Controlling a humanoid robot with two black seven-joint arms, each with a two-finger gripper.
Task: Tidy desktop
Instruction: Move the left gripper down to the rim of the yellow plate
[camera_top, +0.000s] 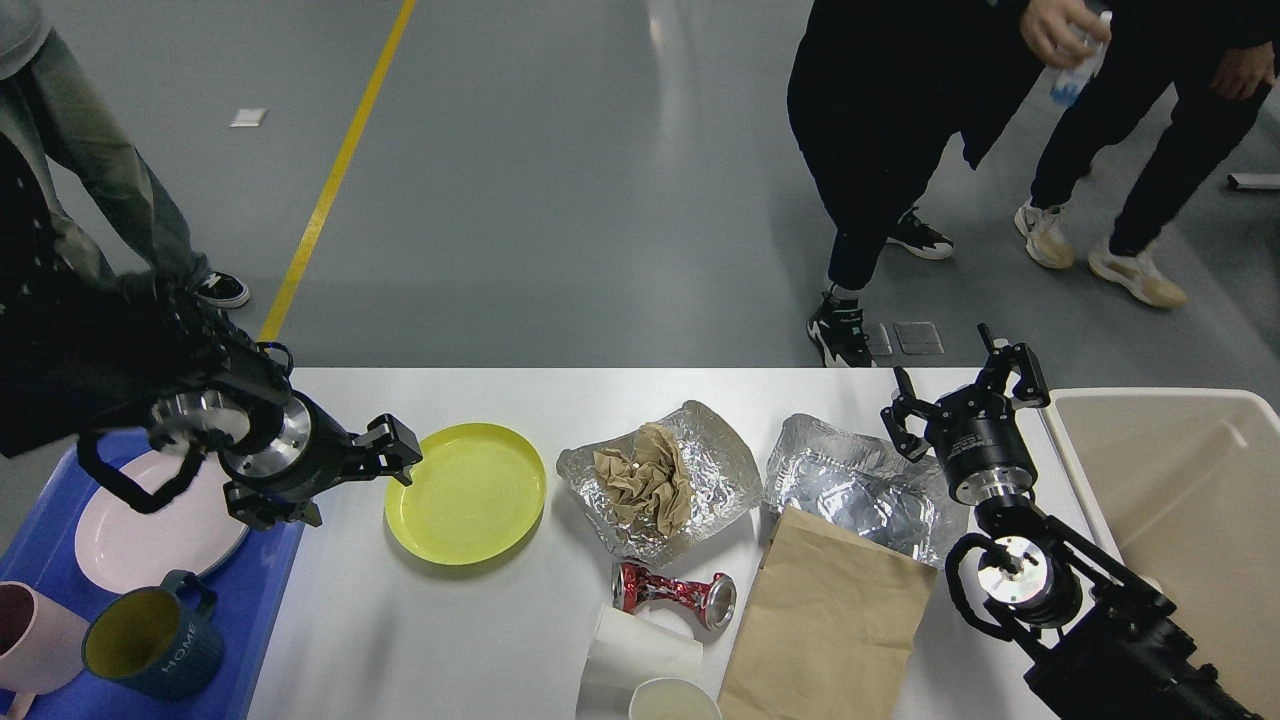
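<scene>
My left gripper (362, 480) hangs well above the table with its fingers apart and empty, just beside the far-left rim of the yellow plate (466, 492) in my view. I judge that plate the next pick, since the blue tray (262, 590) alongside already holds dishes. My right gripper (962, 388) stands spread and empty over the crumpled foil (850, 485), near the beige bin (1180, 500), handy for trash. The desktop (420, 640) spans the whole lower view beneath it all.
</scene>
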